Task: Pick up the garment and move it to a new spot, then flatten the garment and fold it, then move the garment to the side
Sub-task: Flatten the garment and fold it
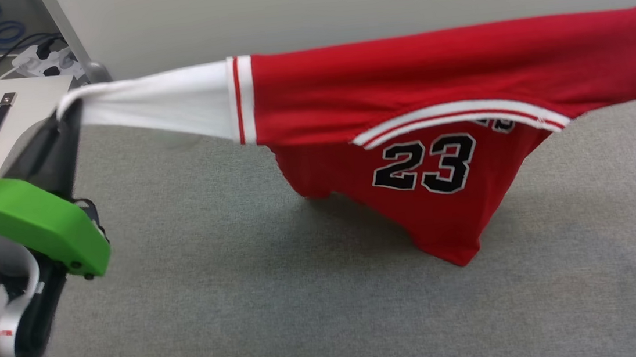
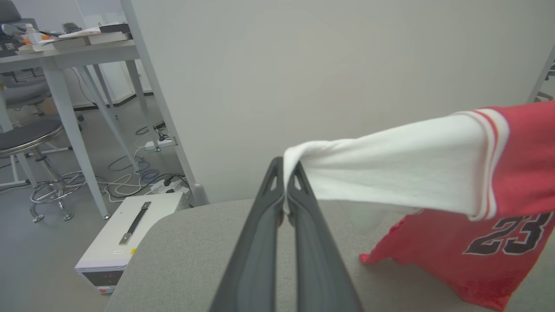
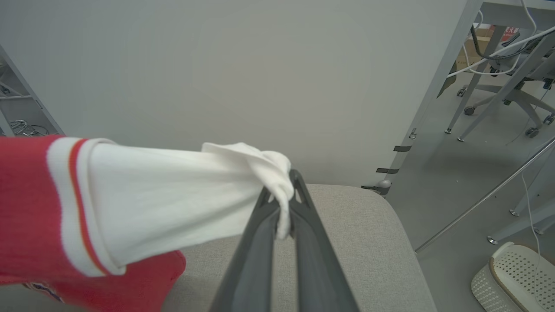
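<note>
Item: red T-shirt, numbered 23. Location: strung above the grey padded table, its hem drooping onto it. Left gripper is pinched tight on the left sleeve, and right gripper likewise on the right sleeve. Handling: probably light, limp and saggy; sleeve ends or shoulders look best for gripping

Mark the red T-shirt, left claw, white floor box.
Red white-sleeved fabric T-shirt [image 1: 430,74], head view, red upper panel.
Dark two-finger left claw [image 2: 285,167], left wrist view, between fingertips.
White handled box [image 2: 110,240], left wrist view, top face.
</note>
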Tool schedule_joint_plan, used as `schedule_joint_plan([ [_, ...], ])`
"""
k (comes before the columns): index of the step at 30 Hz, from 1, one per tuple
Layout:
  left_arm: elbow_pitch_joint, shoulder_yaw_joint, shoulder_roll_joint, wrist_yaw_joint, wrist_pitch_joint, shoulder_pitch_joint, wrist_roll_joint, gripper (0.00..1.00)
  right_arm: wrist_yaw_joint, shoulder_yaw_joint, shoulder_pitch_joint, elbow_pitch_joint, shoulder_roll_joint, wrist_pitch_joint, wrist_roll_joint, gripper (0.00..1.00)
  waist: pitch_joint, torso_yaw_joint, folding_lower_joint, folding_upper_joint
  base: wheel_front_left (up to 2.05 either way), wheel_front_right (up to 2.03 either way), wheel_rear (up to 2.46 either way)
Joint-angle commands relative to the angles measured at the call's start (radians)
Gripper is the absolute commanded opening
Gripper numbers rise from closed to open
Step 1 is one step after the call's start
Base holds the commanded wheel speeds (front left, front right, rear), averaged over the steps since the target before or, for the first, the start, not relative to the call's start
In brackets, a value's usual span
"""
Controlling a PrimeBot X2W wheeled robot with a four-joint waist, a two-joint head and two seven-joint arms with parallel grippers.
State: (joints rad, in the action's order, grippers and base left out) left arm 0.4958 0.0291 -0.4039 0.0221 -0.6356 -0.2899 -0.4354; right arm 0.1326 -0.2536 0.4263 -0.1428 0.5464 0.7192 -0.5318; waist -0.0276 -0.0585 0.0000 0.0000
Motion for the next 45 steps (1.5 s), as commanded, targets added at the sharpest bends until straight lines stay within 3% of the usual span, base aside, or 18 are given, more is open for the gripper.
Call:
schedule_joint_plan([
  [1, 0.001, 0.024, -0.011, 0.015, 0.013, -0.028, 0.002, 0.0, -0.002, 0.0, 0.028, 0.012, 0.012, -0.015, -0.003, 0.0, -0.005, 0.002, 0.0, 0.0, 0.0, 0.0, 0.0],
  [6, -0.021, 0.05, -0.028, 0.014, 0.042, -0.147, -0.003, 0.0, -0.002, 0.046, 0.154, 0.059, 0.032, -0.077, -0.021, 0.0, -0.054, 0.006, 0.0, 0.0, 0.0, 0.0, 0.0],
  [18, -0.268, 0.004, -0.098, -0.074, 0.123, -0.533, 0.017, 0.0, -0.002, 0.169, 0.527, 0.235, 0.034, -0.228, 0.016, 0.0, -0.253, 0.03, 0.0, 0.0, 0.0, 0.0, 0.0],
  [34, -0.781, -0.076, -0.083, -0.117, 0.377, -1.208, 0.085, 0.0, -0.002, 0.305, 1.107, 0.605, -0.011, -0.455, 0.148, 0.0, -0.564, 0.043, 0.0, 0.0, 0.0, 0.0, 0.0],
  [40, -0.976, -0.101, -0.049, -0.126, 0.518, -1.352, 0.097, 0.0, -0.002, 0.325, 1.254, 0.775, -0.057, -0.564, 0.211, 0.0, -0.629, 0.042, 0.0, 0.0, 0.0, 0.0, 0.0],
  [45, -1.087, -0.116, -0.019, -0.133, 0.63, -1.377, 0.093, 0.0, -0.002, 0.331, 1.289, 0.88, -0.097, -0.652, 0.239, 0.0, -0.648, 0.043, 0.0, 0.0, 0.0, 0.0, 0.0],
])
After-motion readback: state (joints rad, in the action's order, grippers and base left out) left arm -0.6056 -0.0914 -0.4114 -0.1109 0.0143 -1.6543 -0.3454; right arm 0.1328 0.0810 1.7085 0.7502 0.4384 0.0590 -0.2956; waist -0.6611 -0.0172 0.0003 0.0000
